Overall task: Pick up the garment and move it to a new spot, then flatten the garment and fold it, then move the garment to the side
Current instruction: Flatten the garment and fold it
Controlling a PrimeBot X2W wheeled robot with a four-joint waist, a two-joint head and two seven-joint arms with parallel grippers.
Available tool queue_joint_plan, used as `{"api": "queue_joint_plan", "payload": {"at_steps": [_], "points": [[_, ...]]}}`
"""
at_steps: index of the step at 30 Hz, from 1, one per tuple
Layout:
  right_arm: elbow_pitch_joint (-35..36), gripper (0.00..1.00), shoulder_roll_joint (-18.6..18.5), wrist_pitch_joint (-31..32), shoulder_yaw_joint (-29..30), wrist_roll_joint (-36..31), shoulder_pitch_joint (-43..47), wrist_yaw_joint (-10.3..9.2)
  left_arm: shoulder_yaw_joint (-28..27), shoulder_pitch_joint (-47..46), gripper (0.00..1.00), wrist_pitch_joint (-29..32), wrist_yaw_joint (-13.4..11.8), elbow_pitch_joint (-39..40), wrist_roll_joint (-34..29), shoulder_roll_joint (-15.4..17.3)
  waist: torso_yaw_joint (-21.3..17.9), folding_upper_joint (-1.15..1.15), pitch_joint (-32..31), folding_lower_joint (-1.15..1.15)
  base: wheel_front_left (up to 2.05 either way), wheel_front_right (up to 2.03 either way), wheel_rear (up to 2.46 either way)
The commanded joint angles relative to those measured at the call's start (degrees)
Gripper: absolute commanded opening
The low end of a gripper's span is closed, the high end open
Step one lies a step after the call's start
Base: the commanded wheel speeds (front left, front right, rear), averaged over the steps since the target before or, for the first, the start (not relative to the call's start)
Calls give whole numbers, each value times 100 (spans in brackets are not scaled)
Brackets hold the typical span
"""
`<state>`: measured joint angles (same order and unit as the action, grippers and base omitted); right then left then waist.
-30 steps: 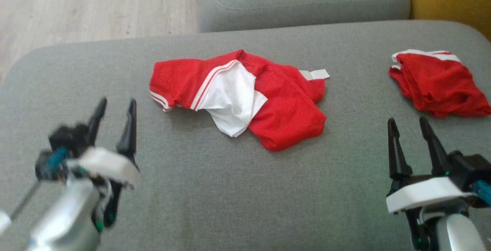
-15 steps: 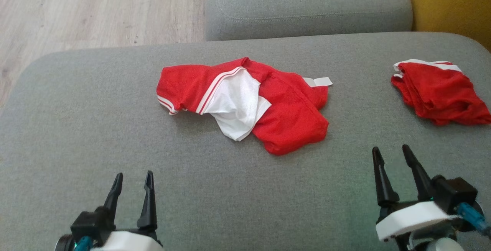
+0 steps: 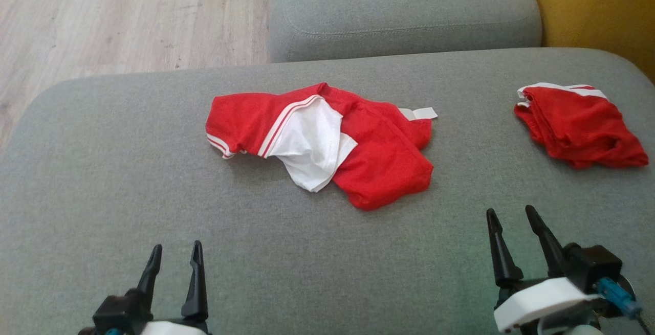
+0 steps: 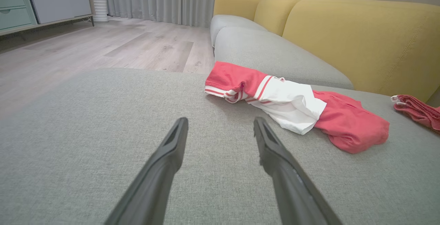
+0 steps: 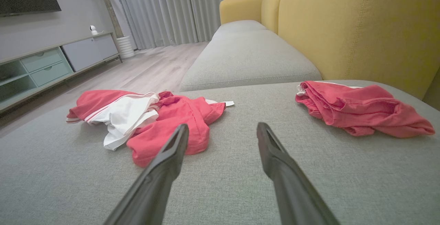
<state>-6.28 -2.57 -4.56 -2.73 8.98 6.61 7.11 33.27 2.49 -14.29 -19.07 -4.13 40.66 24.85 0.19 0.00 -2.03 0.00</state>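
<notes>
Head view: crumpled red-and-white garment (image 3: pixel 320 143) lying near the middle of the grey sofa seat (image 3: pixel 102 181), white panel turned up at the centre, striped hem at the left end, small white label tab (image 3: pixel 422 113) sticking out at the far right edge. Well apart to the right, on the same seat, a second red garment (image 3: pixel 581 128), bunched and roughly folded, white trim at its far edge. Beyond both, another grey seat cushion (image 3: pixel 404 13), yellow backrest (image 3: pixel 593 7) at the upper right, pale wooden floor (image 3: pixel 102 18) at the upper left.

Left tool (image 3: pixel 176 245) at the lower left, fingers apart, clear of the fabric, holding nothing. Right tool (image 3: pixel 510 209) at the lower right, fingers likewise apart and holding nothing, between the two garments but short of both. Bare grey upholstery between each tool and the garment.

Left wrist view: garment (image 4: pixel 292 104) ahead and to the right of the spread left tool (image 4: pixel 220 119).

Right wrist view: garment (image 5: pixel 154 122) ahead and to the left of the spread right tool (image 5: pixel 222 125), its near red fold partly hidden behind the left finger; second red garment (image 5: pixel 361 110) ahead and to the right. Low cabinet (image 5: pixel 51 63) and grey curtains (image 5: pixel 172 8) in the background.
</notes>
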Motion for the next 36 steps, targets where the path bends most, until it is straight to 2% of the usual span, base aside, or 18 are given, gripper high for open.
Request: {"api": "queue_joint_plan", "payload": {"at_steps": [1, 13, 18, 22, 24, 29, 36], "points": [[168, 100, -31, -69, -147, -29, -172, 37, -279, -227, 100, -71, 23, 148, -65, 75, 6, 0, -6, 0, 0, 0, 0], [179, 100, -31, -58, -128, -55, -213, 37, -284, -259, 100, -52, 45, 218, -151, 109, 10, 0, 90, 0, 0, 0, 0], [248, 100, -31, -23, -81, -93, -298, 37, -134, -584, 100, 79, 144, 275, -264, 81, 0, 0, 260, 0, 0, 0, 0], [342, 100, -31, 17, -79, -118, -443, 37, 81, -1065, 100, 245, 245, 194, -390, -132, -35, 0, 466, 0, 0, 0, 0], [394, 100, -31, 30, -96, -128, -557, 37, 266, -1478, 100, 412, 359, 5, -456, -356, -78, 0, 615, 0, 0, 0, 0], [461, 100, -31, 49, -270, -155, -867, 37, 546, -2470, 100, 741, 693, -905, -441, -961, -321, 0, 1019, 0, 0, 0, 0], [485, 100, -31, 2, -328, -154, -1175, 37, 493, -3357, 100, 709, 999, -2326, -315, -1406, -746, 0, 1540, 0, 0, 0, 0]]}}
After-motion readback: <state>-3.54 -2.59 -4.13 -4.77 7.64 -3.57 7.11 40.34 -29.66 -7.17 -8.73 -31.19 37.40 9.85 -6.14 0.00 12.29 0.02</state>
